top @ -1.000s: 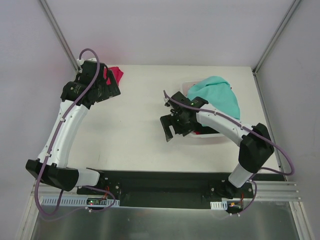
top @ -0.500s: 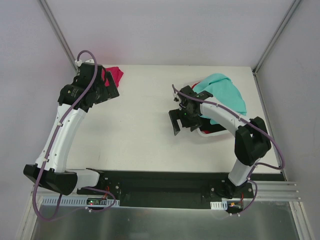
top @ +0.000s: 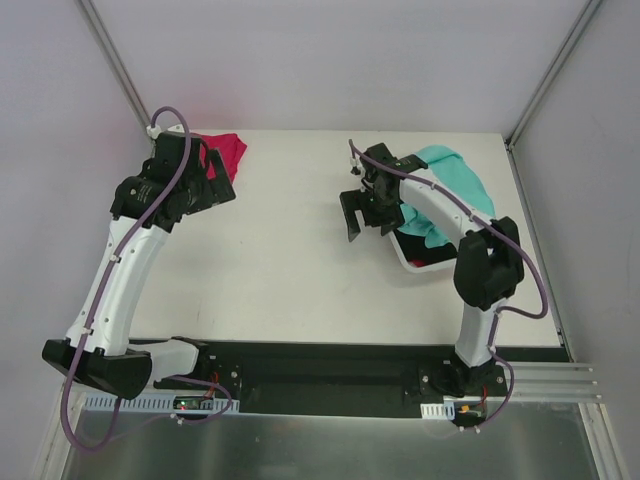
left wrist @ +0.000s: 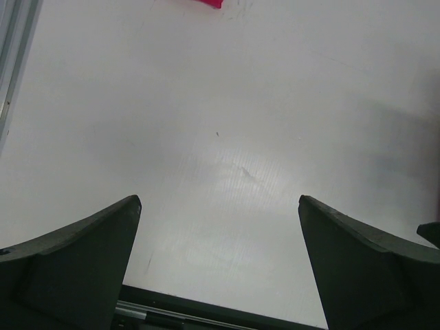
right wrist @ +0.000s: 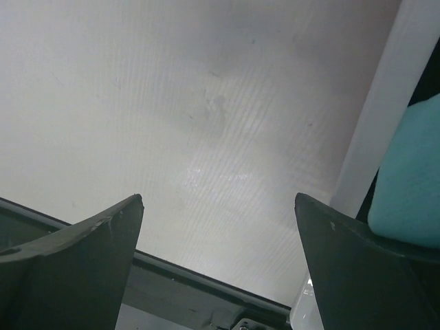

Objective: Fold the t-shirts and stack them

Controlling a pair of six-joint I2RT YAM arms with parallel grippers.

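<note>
1. Your right claw (top: 352, 218) hangs just left of the white bin (top: 406, 260). Its fingers are spread wide and nothing is between them.
2. The teal t-shirt (top: 455, 178) lies bunched over the bin's far rim and spills down into it. A red garment (top: 432, 262) shows in the bin's near corner, underneath.
3. The relation your next move likely turns on is that the teal t-shirt sits on the bin side of the right claw, partly under that arm's forearm. The claw's fingers point away from the bin, toward the bare surface (top: 280, 260). You would probably have to swing the claw back toward the bin to reach the cloth.
4. The shirt's long run goes slantwise from the bin's far-left corner toward its right side. Folds hide the sleeves and collar.
5. Your left claw (top: 222, 182) is well left of the bin, also spread open and empty. It is just beside the magenta t-shirt (top: 230, 150), which lies heaped there. The right arm is nearer the teal shirt, and the left arm is nearer the magenta one.
6. Only the overhead view shows both shirts and the whole bin.
7. The right wrist view shows mostly bare surface, with the bin's white rim and a patch of teal at its right edge.
8. The left wrist view shows bare surface and a small magenta corner at its top edge.
</note>
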